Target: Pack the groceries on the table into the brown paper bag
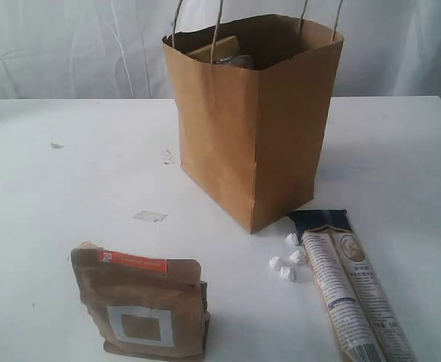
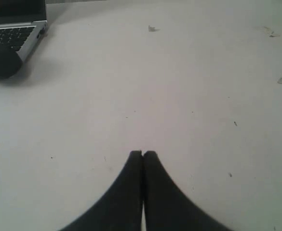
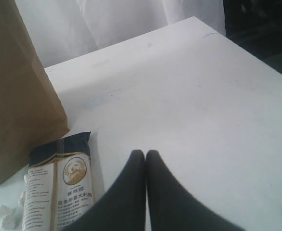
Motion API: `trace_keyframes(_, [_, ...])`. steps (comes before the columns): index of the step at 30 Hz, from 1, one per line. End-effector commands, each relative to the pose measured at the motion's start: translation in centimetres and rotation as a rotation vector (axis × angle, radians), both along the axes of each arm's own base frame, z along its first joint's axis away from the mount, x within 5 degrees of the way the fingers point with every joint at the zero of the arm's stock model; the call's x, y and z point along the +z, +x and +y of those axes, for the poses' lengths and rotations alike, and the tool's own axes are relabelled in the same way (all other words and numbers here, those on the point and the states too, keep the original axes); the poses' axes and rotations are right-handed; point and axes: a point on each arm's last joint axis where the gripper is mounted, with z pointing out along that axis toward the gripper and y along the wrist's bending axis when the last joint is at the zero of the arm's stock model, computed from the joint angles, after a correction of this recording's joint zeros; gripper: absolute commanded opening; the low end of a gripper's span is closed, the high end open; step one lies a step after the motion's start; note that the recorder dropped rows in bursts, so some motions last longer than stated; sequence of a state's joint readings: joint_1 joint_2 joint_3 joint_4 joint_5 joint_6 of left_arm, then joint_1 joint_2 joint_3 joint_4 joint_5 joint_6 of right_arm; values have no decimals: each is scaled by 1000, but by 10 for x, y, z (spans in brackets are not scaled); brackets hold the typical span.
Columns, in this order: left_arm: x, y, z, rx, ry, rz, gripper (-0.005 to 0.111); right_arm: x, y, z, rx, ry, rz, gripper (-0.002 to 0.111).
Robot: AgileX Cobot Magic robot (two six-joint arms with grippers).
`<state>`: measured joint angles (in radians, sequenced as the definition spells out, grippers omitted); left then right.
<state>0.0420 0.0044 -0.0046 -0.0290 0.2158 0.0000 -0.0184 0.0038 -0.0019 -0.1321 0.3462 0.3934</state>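
Left gripper (image 2: 142, 153) and right gripper (image 3: 145, 152) pinched closed, empty, over the table (image 1: 54, 196).
Brown paper bag (image 1: 254, 128) stands mid-table; brown pouch (image 1: 141, 305) upright by the near edge; long packet (image 1: 352, 294) flat toward the near right corner.

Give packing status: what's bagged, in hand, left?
Done: some items show inside the tall brown kraft-paper bag. In hand: nothing; left gripper and right gripper are shut, empty. Left: brown pouch with orange strip and long beige printed packet sit on the white table.
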Motion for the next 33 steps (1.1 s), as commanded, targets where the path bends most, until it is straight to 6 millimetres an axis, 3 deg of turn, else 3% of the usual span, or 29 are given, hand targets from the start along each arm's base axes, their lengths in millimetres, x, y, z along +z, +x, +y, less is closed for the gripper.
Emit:
trace_keyframes(1, [1, 1, 1, 27, -6, -29, 0, 0, 0, 0, -6, 1, -6, 0])
trace_keyframes(9, [1, 1, 5, 91, -5, -29, 0, 2, 1, 0, -7, 35, -35, 0])
trace_keyframes(11, [1, 1, 5, 91, -5, -29, 0, 8, 2, 2, -14, 187, -108, 0])
trace_keyframes(16, [1, 1, 5, 87, -5, -29, 0, 35, 2, 3, -21, 817, -413, 0])
trace_keyframes(28, [1, 1, 4, 84, -5, -29, 0, 46, 0, 1, 9, 1045, -527, 0])
trace_keyframes(30, [1, 1, 4, 84, -5, -29, 0, 62, -6, -2, 74, 1014, -716, 0])
trace_keyframes(31, [1, 1, 4, 77, -5, -29, 0, 79, -17, -6, 149, 1004, -941, 0])
trace_keyframes(32, [1, 1, 4, 68, -5, -29, 0, 84, -22, -8, 171, 1016, -1025, 0])
trace_keyframes(33, [1, 1, 2, 45, -6, -29, 0, 108, -37, -11, 250, 1082, -1201, 0])
